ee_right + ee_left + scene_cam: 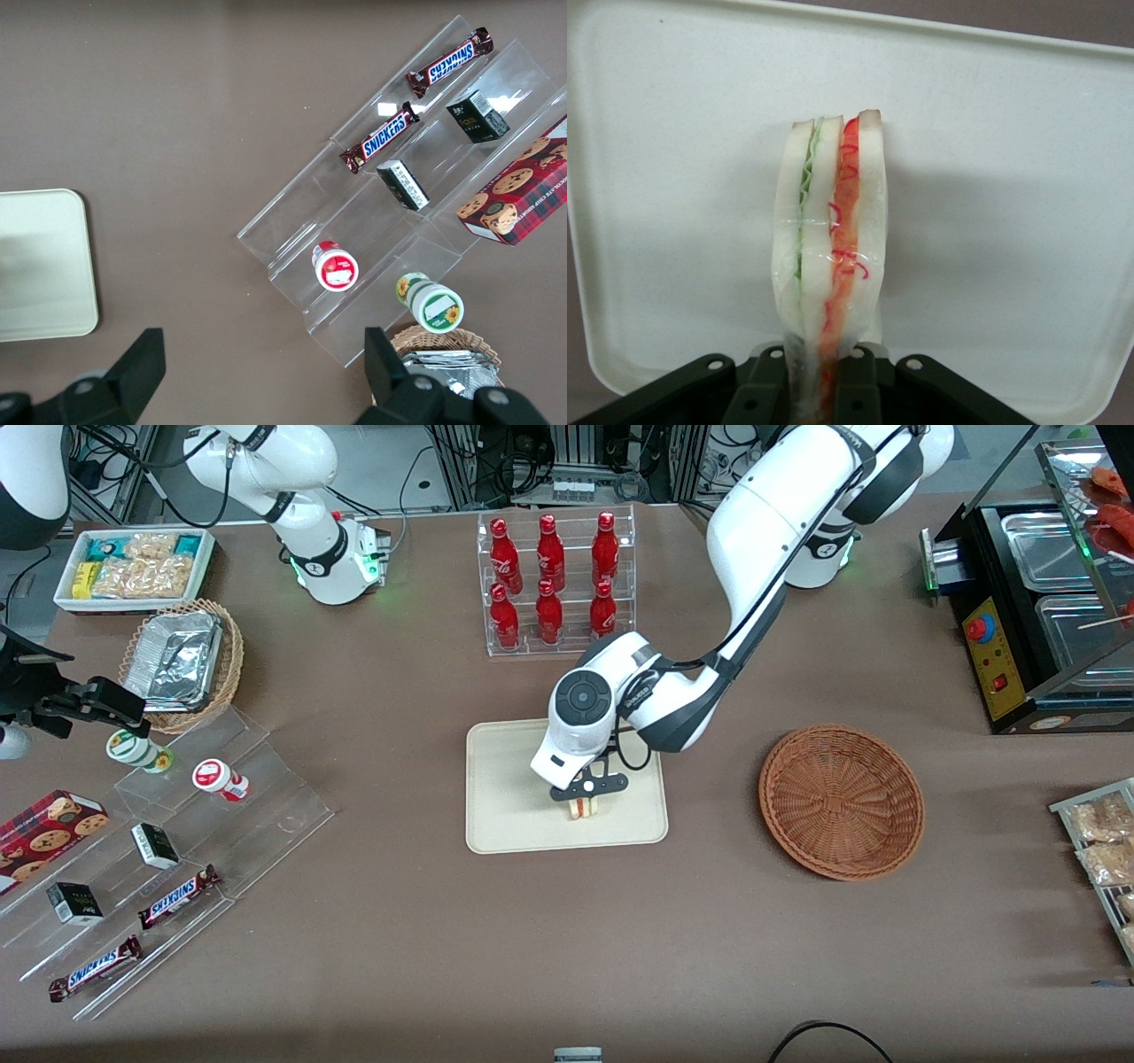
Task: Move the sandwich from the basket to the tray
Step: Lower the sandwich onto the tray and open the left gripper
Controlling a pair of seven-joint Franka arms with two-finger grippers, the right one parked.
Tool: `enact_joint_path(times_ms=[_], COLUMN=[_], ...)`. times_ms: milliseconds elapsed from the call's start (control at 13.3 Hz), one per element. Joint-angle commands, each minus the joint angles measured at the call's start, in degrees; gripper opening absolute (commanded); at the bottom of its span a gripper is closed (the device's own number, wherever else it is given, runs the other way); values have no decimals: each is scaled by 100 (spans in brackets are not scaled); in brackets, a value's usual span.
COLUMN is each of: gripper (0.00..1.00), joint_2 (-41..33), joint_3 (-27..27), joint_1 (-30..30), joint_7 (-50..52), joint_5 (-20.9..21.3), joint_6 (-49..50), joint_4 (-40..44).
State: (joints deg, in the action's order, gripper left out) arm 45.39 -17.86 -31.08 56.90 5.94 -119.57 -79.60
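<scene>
The sandwich [583, 808] is a pale wedge with red and green layers, wrapped in clear film. My left gripper [585, 801] is shut on it, over the cream tray [505, 797]. In the left wrist view the sandwich [831, 248] stands on edge between the black fingers [757, 394], with the tray [1010, 177] spread close beneath it. Whether it touches the tray I cannot tell. The reddish-brown woven basket [842, 801] sits empty beside the tray, toward the working arm's end of the table.
A clear rack of red bottles [554, 580] stands farther from the front camera than the tray. Acrylic steps with snack bars [177, 895] and a tan basket of foil containers [182, 660] lie toward the parked arm's end. A black food warmer [1036, 602] stands at the working arm's end.
</scene>
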Motion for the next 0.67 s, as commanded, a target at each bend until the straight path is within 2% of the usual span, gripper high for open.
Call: enact_joint_path(times_ms=[0, 600], gripper=[0, 0], joint_2=[137, 330], joint_3=[72, 90], joint_1=[-162, -206], joint_7=[172, 383], joint_5=[136, 206], joint_6=[65, -66], joint_4=[260, 357])
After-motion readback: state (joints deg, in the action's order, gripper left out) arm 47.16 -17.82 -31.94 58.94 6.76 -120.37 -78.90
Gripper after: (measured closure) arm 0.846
